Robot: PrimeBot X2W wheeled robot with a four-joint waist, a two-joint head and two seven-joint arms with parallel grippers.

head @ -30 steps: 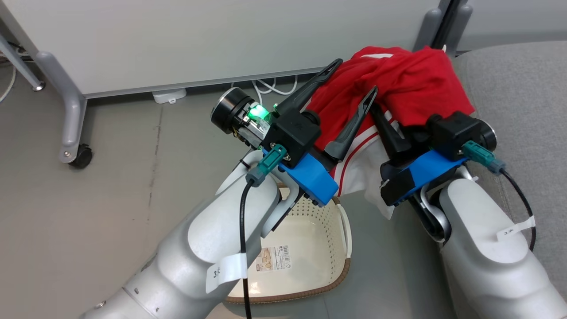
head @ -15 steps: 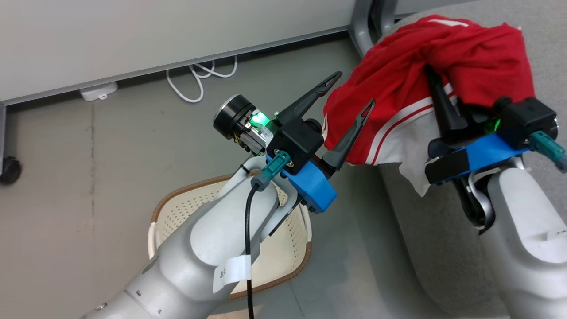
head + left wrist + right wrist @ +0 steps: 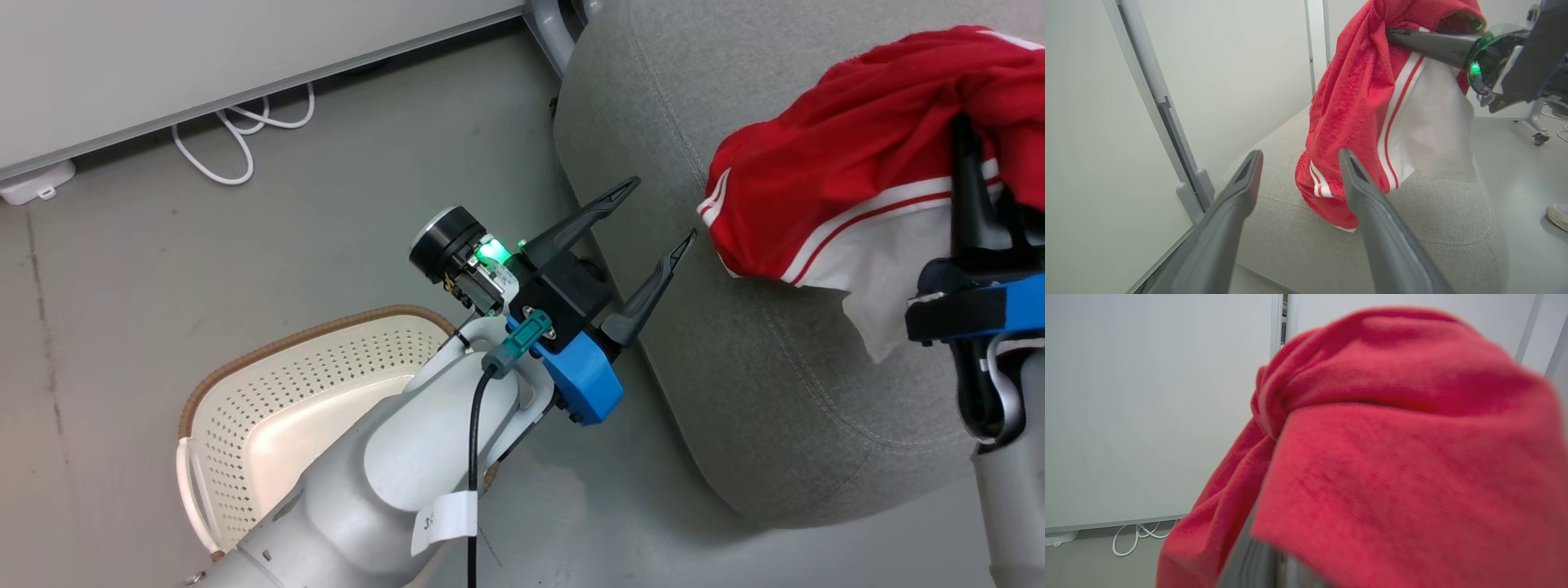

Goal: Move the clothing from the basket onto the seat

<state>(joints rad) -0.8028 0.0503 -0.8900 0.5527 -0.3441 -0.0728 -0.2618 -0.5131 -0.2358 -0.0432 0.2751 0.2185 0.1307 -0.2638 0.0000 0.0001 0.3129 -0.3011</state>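
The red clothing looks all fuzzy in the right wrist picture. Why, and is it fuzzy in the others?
Right wrist view: the clothing drapes right against the lens, too close to focus, so it blurs. Left wrist view: farther off, it is sharp, stripes clear. Head view: sharp too, with a green light glowing behind the left claw.

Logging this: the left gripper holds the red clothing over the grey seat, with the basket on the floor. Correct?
No. The right gripper holds the clothing over the seat; the left gripper is open and empty, as the head view shows. The basket is on the floor.
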